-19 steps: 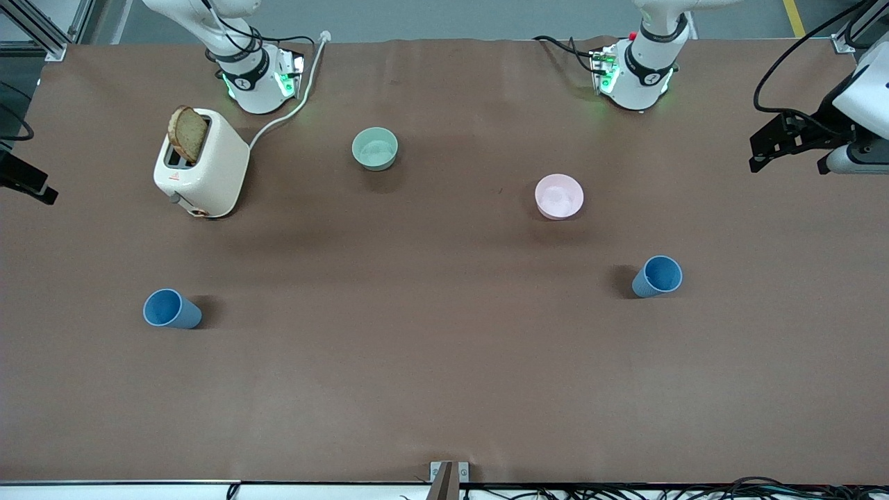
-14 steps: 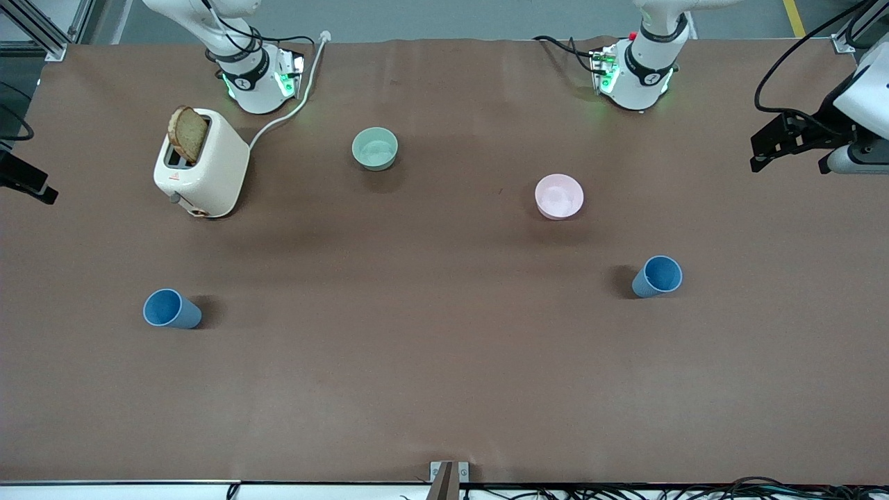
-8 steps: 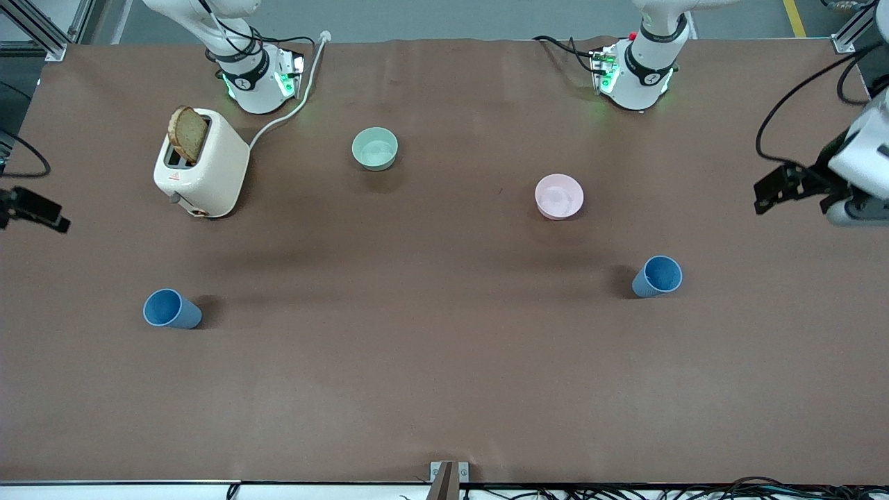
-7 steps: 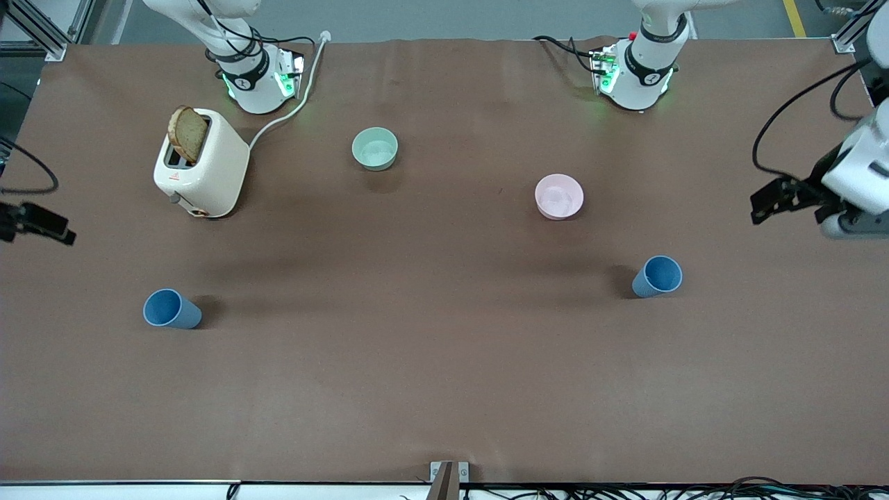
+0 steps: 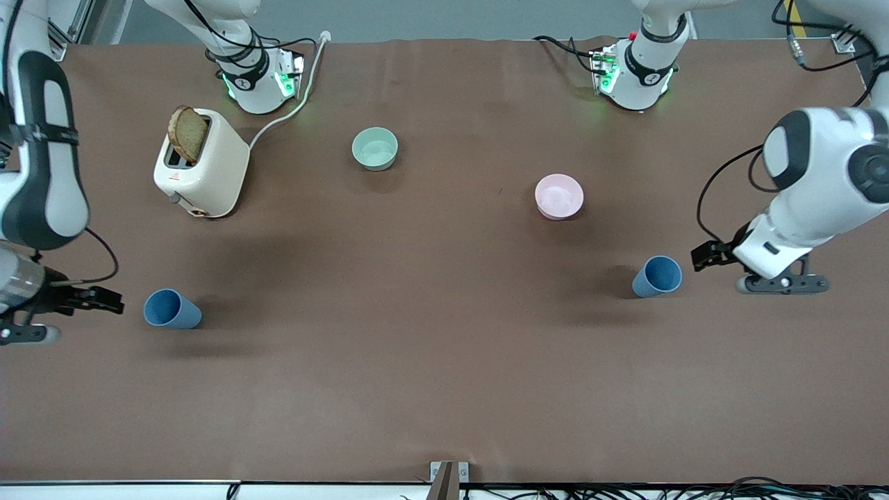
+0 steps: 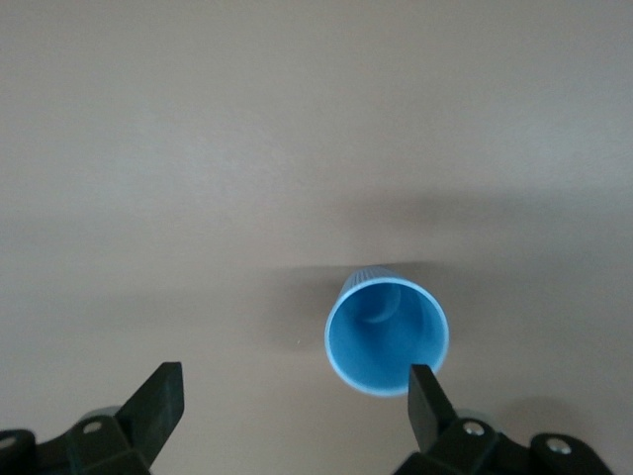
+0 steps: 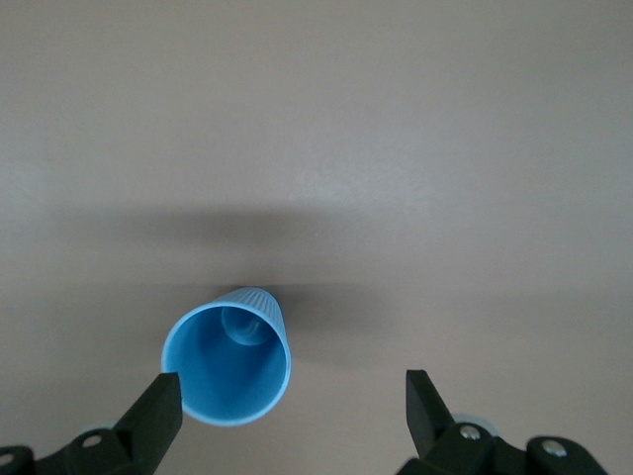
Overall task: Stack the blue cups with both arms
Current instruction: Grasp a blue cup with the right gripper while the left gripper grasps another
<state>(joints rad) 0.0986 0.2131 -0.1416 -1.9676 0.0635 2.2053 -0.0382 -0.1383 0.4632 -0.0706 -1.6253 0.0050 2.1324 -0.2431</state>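
Brown table (image 5: 444,361), both jaws spread wide, each beside an upright blue cup (image 5: 657,276)

Front view: high camera, looking steeply down across the brown table (image 5: 444,361) toward both arm bases along the top edge; takes in the whole tabletop.

Left wrist view: close, looking down past the spread fingers of the left gripper (image 6: 295,411) onto one blue cup (image 6: 387,336); shares that cup (image 5: 656,276) with the front view.

Right wrist view: same close downward look past the right gripper (image 7: 293,416), wide apart, onto the other blue cup (image 7: 229,356), seen in the front view at (image 5: 171,309).
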